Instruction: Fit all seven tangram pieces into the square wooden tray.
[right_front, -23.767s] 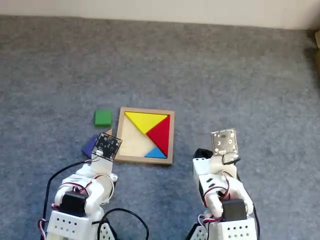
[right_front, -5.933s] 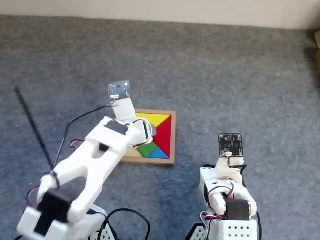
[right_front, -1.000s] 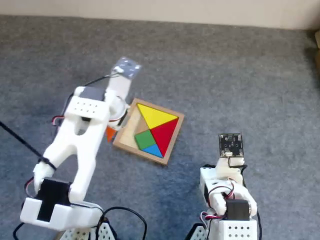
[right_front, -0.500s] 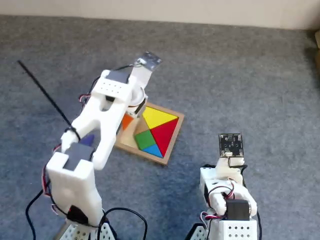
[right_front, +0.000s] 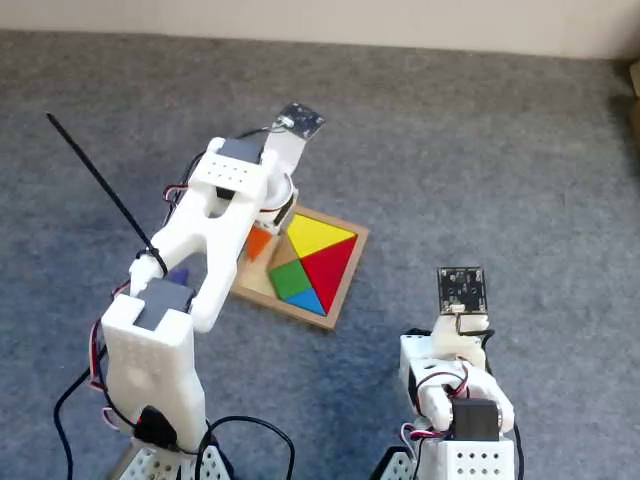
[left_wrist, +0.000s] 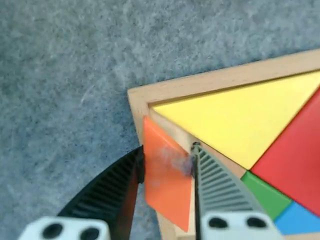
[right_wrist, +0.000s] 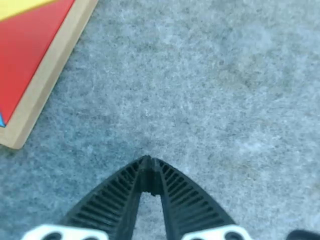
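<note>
Nearest me, the right gripper (right_wrist: 149, 164) hangs low over the grey felt surface (right_wrist: 225, 75) with its fingers pressed together on nothing, well apart from the tray's corner.

Farther out, the left gripper (left_wrist: 167, 152) is opening around a flat orange triangular piece (left_wrist: 167, 197), one finger on each side. The piece is at the corner of the square wooden tray (left_wrist: 200, 82) on the left arm's own side.

What matters is how that piece lies. Its long side runs along the tray's rim, and it seems to straddle that rim, not yet down inside. The bare wood it could fill sits just inward, between the rim and the big yellow triangle (left_wrist: 235, 117), with the small green square (left_wrist: 267, 196) beside it. I'd judge it needs a small shift inward, then flattening.

Beyond those, the large red triangle (left_wrist: 300, 155) and the small blue triangle (left_wrist: 300, 221) lie flat in the tray.
</note>
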